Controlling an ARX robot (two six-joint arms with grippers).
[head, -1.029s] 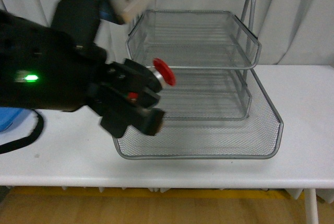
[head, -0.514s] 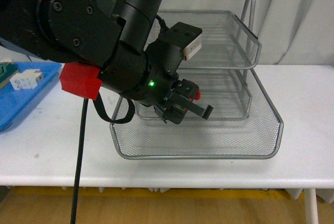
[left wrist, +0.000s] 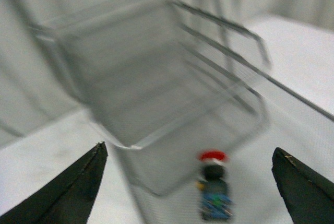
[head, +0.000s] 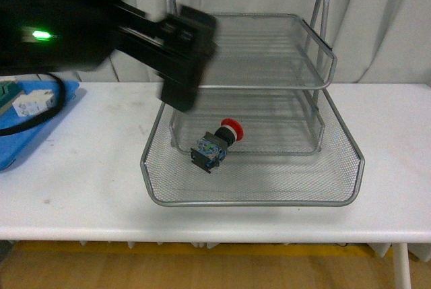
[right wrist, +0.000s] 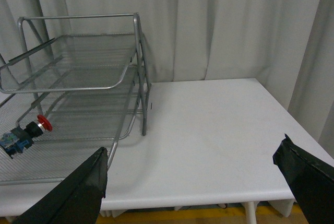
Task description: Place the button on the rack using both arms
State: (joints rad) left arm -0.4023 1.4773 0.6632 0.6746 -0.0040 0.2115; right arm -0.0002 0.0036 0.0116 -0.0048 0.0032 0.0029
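Observation:
The button (head: 217, 144), red cap on a black-and-blue body, lies on its side on the mesh of the rack's pulled-out bottom tray (head: 256, 201), with nothing holding it. The silver three-tier rack (head: 330, 67) stands at the middle of the table. My left gripper (left wrist: 189, 149) is open, raised above and in front of the button (left wrist: 213, 190); in the front view its arm (head: 135, 33) is a motion-blurred black mass at the upper left. My right gripper (right wrist: 193, 148) is open in front of the table's front edge, to the right of the rack (right wrist: 138, 51), far from the button (right wrist: 23, 132).
A flat blue tray (head: 13, 141) at the table's left edge holds a white block (head: 34, 104) and a green block (head: 7, 93). A black cable (head: 40, 117) droops over it. White tabletop (head: 404, 168) extends right of the rack. Curtains hang behind.
The left gripper carried the button down into the bottom tray, let it go, and has lifted up and back toward the left. The button now rests on the mesh.

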